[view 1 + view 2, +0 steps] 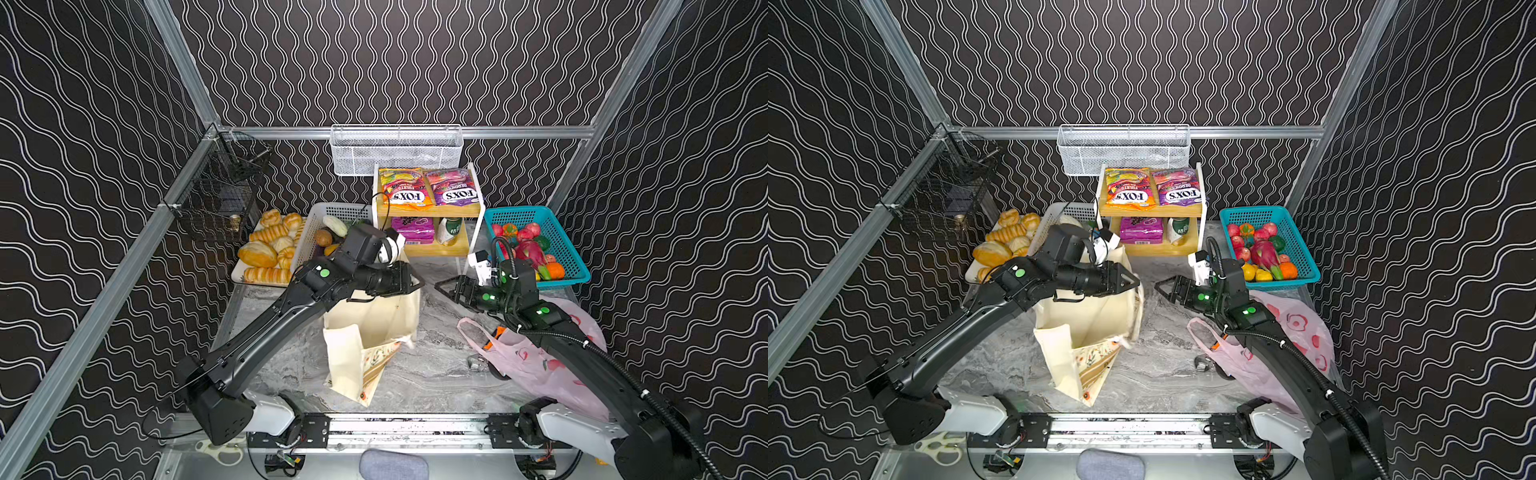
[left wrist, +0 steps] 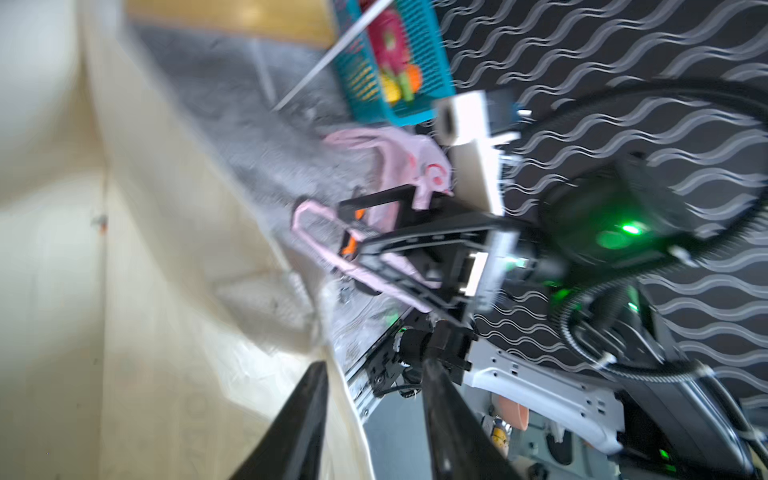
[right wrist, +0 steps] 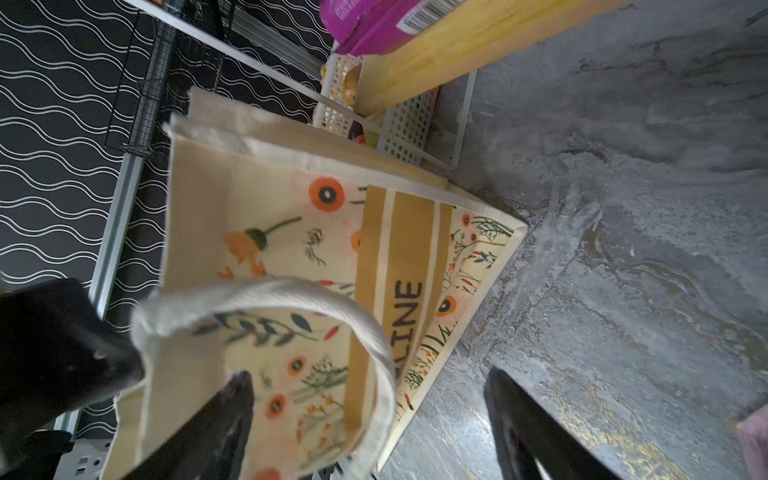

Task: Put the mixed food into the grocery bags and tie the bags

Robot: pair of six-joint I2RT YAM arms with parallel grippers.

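The cream canvas tote stands at the table's middle, mouth up, its flower print facing right. My left gripper is at its top right rim, open; in the left wrist view the canvas edge lies beside one finger. My right gripper faces it from the right, open, with the tote's handle loop in front of its fingers. The pink plastic bag lies under the right arm. A yellow FOX'S bag, magenta pouch and can sit on the wooden shelf.
A teal basket at the back right holds toy fruit with a dragon fruit. A bread tray and a white mesh basket stand at the back left. An orange-handled tool lies by the pink bag.
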